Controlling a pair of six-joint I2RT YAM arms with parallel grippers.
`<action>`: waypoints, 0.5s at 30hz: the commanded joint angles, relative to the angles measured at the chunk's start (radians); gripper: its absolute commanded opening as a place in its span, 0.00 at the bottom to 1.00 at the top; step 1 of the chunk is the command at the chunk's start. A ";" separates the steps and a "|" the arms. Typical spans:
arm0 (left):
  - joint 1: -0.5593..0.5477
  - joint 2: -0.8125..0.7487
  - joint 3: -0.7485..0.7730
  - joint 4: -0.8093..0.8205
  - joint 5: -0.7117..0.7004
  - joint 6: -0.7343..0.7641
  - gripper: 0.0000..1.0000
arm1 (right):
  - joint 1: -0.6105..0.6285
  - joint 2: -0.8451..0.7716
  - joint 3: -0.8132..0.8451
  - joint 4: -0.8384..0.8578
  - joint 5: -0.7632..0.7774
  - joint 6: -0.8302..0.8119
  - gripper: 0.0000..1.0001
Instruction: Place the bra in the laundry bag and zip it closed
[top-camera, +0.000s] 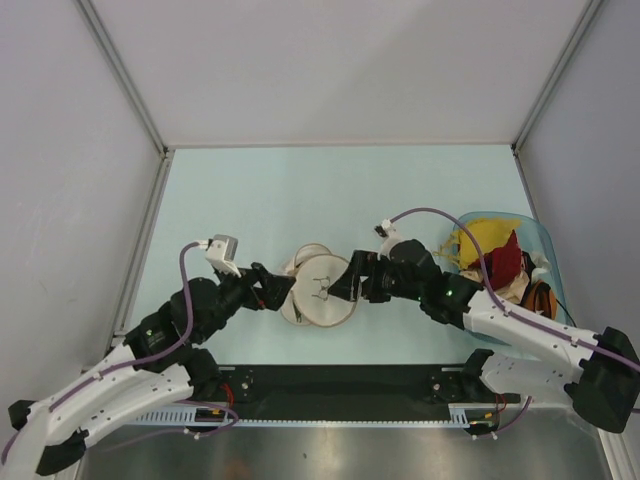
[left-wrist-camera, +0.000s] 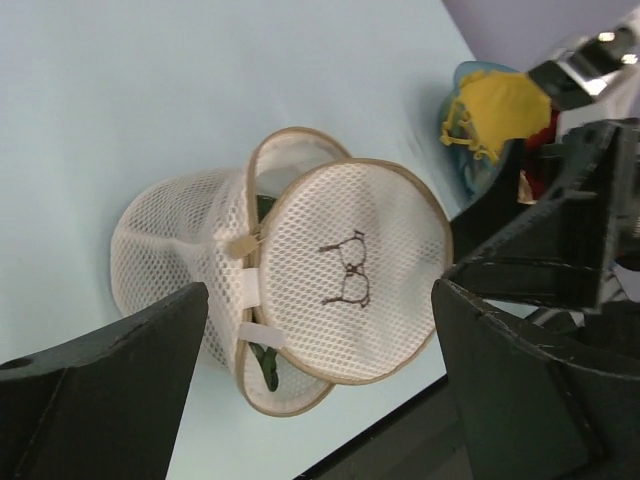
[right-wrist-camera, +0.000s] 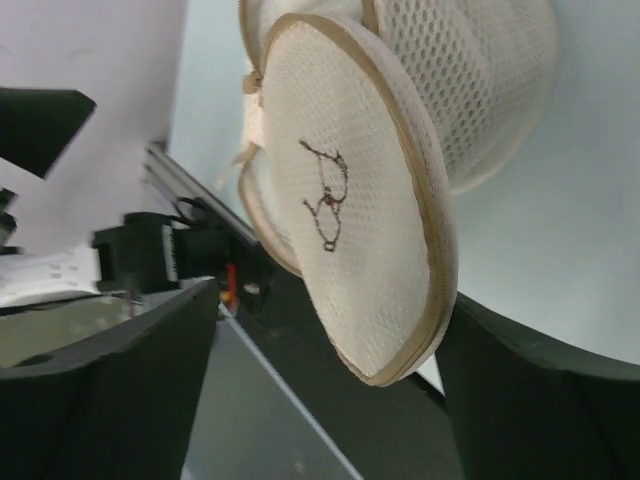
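The laundry bag (top-camera: 318, 287), a round cream mesh case, lies on the table between my two grippers. Its lid (left-wrist-camera: 350, 270) stands partly open along the near rim. A strip of the dark green bra (left-wrist-camera: 265, 366) shows through the gap; the rest of it is hidden inside. My left gripper (top-camera: 278, 290) is open at the bag's left side, its fingers wide apart in the left wrist view (left-wrist-camera: 320, 400). My right gripper (top-camera: 342, 282) is open at the bag's right side, and the lid's edge (right-wrist-camera: 400, 350) hangs between its jaws.
A translucent blue tub (top-camera: 541, 240) stands at the right with yellow (top-camera: 480, 240), red and orange garments in it. It also shows in the left wrist view (left-wrist-camera: 462, 160). The black base rail (top-camera: 340, 385) runs along the table's near edge.
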 joint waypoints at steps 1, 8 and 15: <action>0.071 0.017 0.035 0.011 0.068 -0.052 0.95 | -0.033 0.005 0.119 -0.230 0.049 -0.295 0.96; 0.148 0.020 -0.103 0.070 0.203 -0.191 0.76 | -0.141 0.132 0.268 -0.182 0.012 -0.504 1.00; 0.148 -0.073 -0.252 0.074 0.276 -0.383 0.92 | -0.168 0.343 0.403 -0.102 -0.127 -0.723 1.00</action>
